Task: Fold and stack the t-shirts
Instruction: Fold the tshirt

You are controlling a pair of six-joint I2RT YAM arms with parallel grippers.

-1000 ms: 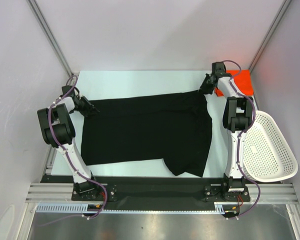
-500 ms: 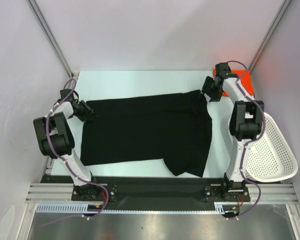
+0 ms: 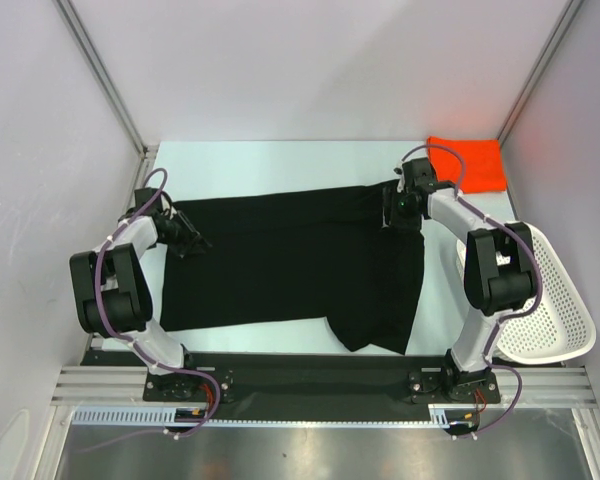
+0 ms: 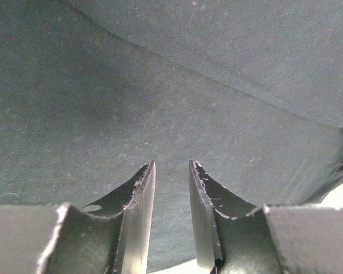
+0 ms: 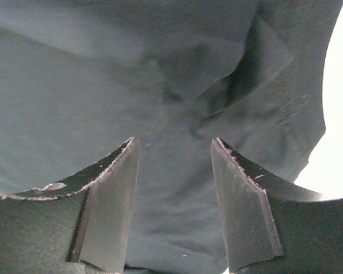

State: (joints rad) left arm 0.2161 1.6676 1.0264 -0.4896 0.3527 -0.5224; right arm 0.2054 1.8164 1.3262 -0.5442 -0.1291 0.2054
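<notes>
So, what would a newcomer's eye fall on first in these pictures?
A large black t-shirt covers the middle of the table, with the left end effector and right end effector at its ends. An orange-red t-shirt lies in the far right corner; a white mesh basket sits at the right edge.

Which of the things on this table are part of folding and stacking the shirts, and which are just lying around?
Part of the job:
- black t-shirt, spread flat
- orange-red t-shirt, far right corner

Just lying about:
- white mesh basket, right edge
</notes>
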